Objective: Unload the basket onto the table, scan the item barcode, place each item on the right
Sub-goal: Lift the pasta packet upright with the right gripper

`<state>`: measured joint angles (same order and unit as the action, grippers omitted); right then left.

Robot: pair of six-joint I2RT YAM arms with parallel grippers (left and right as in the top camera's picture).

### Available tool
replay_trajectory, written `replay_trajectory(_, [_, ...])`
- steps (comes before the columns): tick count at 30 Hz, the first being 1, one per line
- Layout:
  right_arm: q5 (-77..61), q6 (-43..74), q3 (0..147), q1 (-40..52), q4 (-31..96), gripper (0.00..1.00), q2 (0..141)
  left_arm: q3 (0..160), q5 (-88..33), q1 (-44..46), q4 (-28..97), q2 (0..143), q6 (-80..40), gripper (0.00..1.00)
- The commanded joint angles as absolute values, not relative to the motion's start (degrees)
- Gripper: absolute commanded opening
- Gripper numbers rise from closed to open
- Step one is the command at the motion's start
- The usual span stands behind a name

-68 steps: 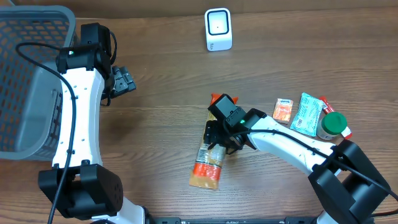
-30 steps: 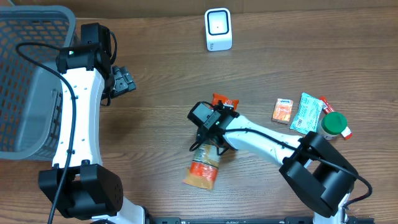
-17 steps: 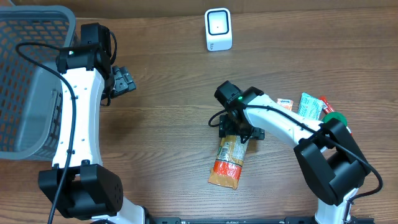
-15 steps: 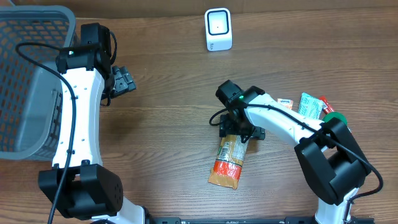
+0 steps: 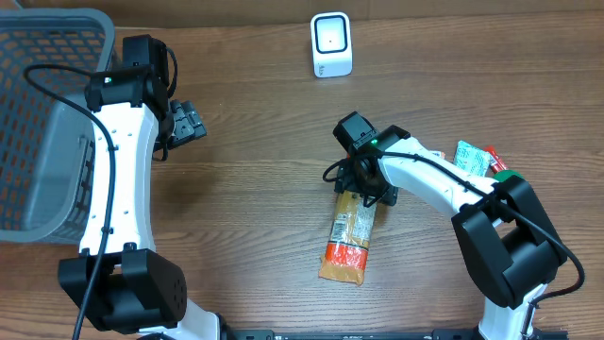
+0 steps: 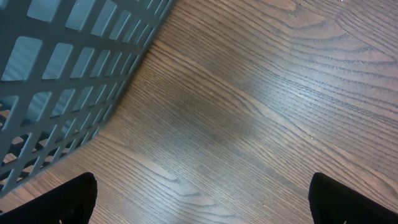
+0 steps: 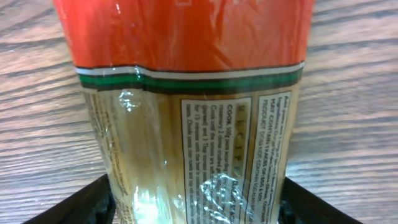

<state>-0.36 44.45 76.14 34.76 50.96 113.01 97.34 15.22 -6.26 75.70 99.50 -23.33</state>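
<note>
A long clear packet (image 5: 348,238) with orange ends and printed text lies flat on the wooden table, almost straight towards the front edge. My right gripper (image 5: 364,186) is down over its far end. In the right wrist view the packet (image 7: 186,93) fills the gap, and the black fingers (image 7: 99,200) are at its two sides, and my right gripper (image 7: 196,202) is closing on it. No barcode shows. The white scanner (image 5: 331,44) stands at the back centre. My left gripper (image 5: 189,123) hangs open beside the basket, and in the left wrist view my left gripper (image 6: 202,199) holds nothing.
A grey mesh basket (image 5: 47,123) fills the back left corner, and its wall (image 6: 62,62) is close to the left gripper. At the right edge lie a teal packet (image 5: 469,154) and a green-capped bottle (image 5: 502,177), partly behind the right arm.
The right gripper has swung the packet from a left-leaning slant to nearly straight and further right, then shifted to its far end with its jaws narrowing. The left arm has stayed still.
</note>
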Motion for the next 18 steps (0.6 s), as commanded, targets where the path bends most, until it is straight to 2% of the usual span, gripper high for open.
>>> replay_trajectory(1, [3.7,45.2,77.1,35.4,52.1,0.77,112.2,98.4,15.2,-6.4,75.8,99.6,-22.1,1.0])
replay_trajectory(3, [3.8,45.2,76.8,36.0,51.6,0.74,112.2,98.4,15.2,-6.4,75.8,99.6,-22.1,1.0])
replay_trajectory(7, [4.0,44.6,75.3,37.3,49.8,0.47,112.2,98.4,15.2,-6.4,75.8,99.6,-22.1,1.0])
replay_trajectory(10, [3.9,40.2,74.9,37.8,48.4,0.38,112.2,98.4,15.2,-6.4,75.8,99.6,-22.1,1.0])
replay_trajectory(11, [3.8,38.7,75.0,37.8,48.2,0.32,112.2,98.4,15.2,-6.4,75.8,99.6,-22.1,1.0])
replay_trajectory(13, [3.8,35.0,75.9,37.8,48.8,0.07,111.8,98.4,15.2,-6.4,75.8,99.6,-22.1,1.0])
replay_trajectory(14, [3.8,34.2,76.8,37.6,49.8,0.04,111.4,98.4,15.2,-6.4,75.8,99.6,-22.1,1.0])
replay_trajectory(18, [3.7,29.8,83.1,36.5,54.1,0.04,107.7,98.4,15.2,-6.4,75.8,99.6,-22.1,0.99])
